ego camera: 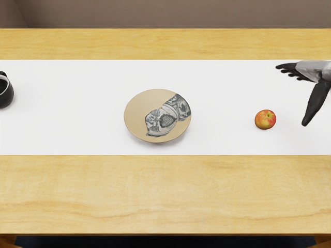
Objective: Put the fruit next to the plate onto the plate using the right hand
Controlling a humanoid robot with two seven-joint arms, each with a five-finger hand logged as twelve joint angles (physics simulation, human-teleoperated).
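Note:
A red and yellow apple point(265, 119) lies on the white runner, to the right of the plate point(135, 114). The plate is tan with a grey patterned patch and sits at the runner's middle with nothing on it. My right hand point(306, 85) comes in from the right edge, up and to the right of the apple, well apart from it. Its fingers point(287, 67) are spread and its thumb points down; it holds nothing. The left arm does not show.
A black mug point(4, 90) stands at the runner's far left edge, partly cut off. The white runner point(77, 129) crosses a wooden table point(155, 191), with bare wood in front and behind.

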